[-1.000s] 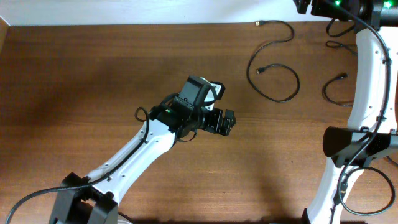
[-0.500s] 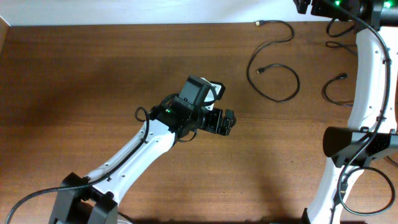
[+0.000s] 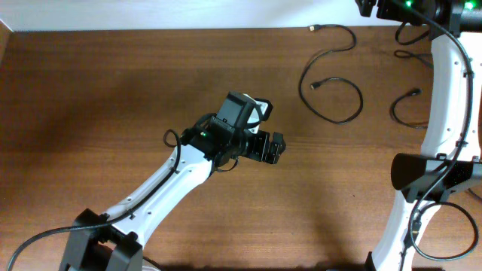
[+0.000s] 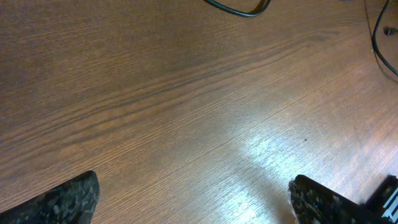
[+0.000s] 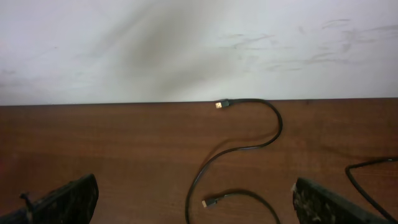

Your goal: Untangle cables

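The cables (image 3: 339,121) lie on the table (image 3: 113,90) at its far right corner, apart from each other. The left gripper (image 3: 276,147) hovers over mid-table, left of them.

The left arm (image 3: 166,181) reaches from the near edge of the table (image 3: 90,90) to its middle. The left gripper (image 4: 193,202) hangs low over it, jaws wide apart and empty. The right arm (image 3: 444,98) stretches along the table's right side to the far edge. There the right gripper (image 5: 196,202) is also wide apart and empty.
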`<state>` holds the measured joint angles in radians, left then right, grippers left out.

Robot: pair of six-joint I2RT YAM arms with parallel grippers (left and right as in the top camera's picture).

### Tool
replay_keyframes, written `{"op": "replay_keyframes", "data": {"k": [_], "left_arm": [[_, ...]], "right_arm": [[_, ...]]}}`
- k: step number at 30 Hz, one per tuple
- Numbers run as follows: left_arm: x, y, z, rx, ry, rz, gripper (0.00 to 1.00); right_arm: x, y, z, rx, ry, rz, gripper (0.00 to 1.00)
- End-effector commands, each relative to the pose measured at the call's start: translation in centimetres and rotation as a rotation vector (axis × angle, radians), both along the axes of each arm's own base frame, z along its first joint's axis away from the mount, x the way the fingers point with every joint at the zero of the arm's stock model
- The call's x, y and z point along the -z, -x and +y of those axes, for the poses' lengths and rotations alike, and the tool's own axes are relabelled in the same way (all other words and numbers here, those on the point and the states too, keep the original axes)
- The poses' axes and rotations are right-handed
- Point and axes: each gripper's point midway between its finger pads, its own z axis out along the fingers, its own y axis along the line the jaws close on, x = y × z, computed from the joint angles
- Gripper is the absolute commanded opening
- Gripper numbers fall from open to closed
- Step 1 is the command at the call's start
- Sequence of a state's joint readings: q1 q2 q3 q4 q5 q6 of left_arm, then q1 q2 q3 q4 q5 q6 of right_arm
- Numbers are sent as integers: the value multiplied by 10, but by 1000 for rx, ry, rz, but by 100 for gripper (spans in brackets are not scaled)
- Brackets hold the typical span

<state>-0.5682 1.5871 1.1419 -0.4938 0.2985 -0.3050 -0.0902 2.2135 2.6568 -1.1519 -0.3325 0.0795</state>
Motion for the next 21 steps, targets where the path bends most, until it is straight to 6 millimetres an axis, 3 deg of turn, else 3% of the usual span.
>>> {"op": "replay_keyframes", "data": {"k": [1,8,13,21], "left_arm": [[-8,-2,1,9,-1,-31,99],[-4,-3,7,-12,-46,-42,99],[-5,-3,8,116,-104,-132,99],[-33,-1,9,260,-139,-304,99]], "right_arm": [[3,0,1,4,2,8,99],[3,0,1,4,2,8,99],[3,0,1,4,2,8,99],[3,0,1,4,2,8,99]]}}
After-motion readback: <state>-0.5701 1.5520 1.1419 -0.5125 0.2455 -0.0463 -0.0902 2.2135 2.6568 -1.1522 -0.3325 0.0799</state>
